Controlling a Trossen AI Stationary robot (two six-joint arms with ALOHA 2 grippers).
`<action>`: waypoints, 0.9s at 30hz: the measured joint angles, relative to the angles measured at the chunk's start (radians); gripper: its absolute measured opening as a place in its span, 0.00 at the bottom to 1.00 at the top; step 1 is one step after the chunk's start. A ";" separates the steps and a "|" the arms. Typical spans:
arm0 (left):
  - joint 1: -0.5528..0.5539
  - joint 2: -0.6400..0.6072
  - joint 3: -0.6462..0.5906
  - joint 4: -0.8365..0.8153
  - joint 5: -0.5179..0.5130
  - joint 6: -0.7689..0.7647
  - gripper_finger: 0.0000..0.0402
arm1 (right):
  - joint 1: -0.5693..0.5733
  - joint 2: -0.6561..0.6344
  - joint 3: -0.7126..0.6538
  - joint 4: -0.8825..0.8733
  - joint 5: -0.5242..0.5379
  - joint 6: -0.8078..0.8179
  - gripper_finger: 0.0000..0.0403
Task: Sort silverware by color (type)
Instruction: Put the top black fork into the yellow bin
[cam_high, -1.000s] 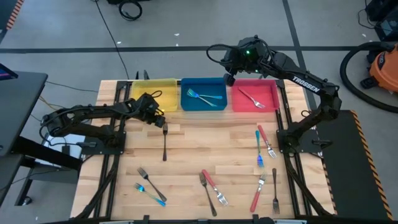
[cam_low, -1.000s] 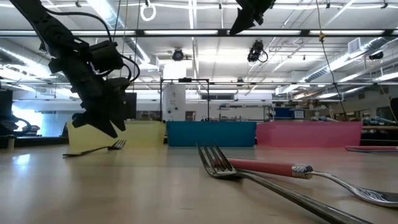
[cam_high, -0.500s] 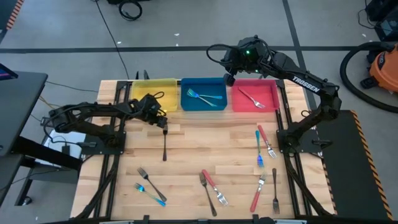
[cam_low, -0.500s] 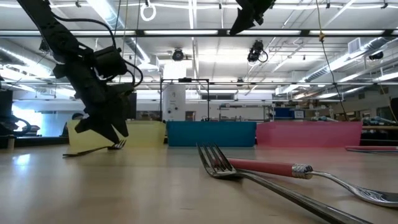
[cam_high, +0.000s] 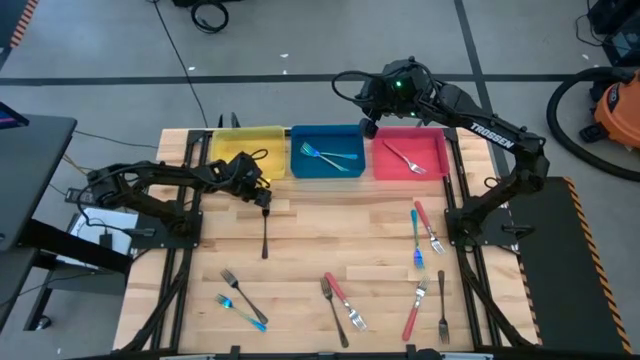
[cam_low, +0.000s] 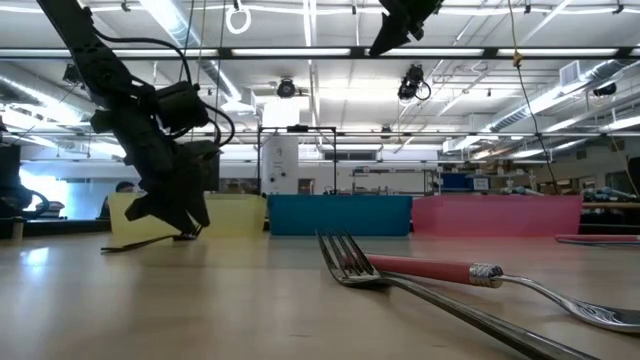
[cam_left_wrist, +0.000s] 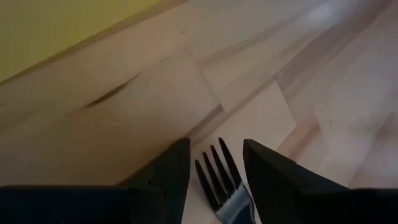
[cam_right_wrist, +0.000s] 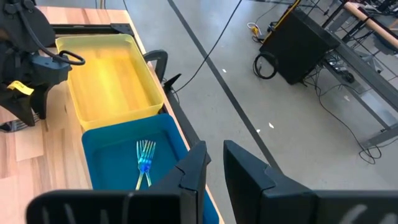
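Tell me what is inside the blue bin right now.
The blue bin holds two blue-handled forks, overlapping at the heads. In the right wrist view that gripper's fingers do not hide the handles; the floor directly under the forks is covered.

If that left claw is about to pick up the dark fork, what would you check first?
1. Left claw open around the dark fork: ok, tines sit between its fingers.
2. Fork lying flat on the table: ok.
3. Claw down at fork level: ok in the low view.
4. Yellow bin nearby and empty: ok.
5. Right claw out of the way, above the bins: ok.
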 joint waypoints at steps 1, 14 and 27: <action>0.000 0.000 0.000 -0.002 -0.001 0.002 0.38 | 0.000 0.000 0.000 0.000 0.000 0.000 0.16; -0.004 0.001 0.000 -0.032 0.001 0.025 0.13 | 0.000 0.000 0.000 0.000 0.000 0.000 0.16; -0.005 0.003 0.010 -0.024 0.048 0.007 0.01 | 0.000 0.000 0.000 0.000 0.000 0.000 0.16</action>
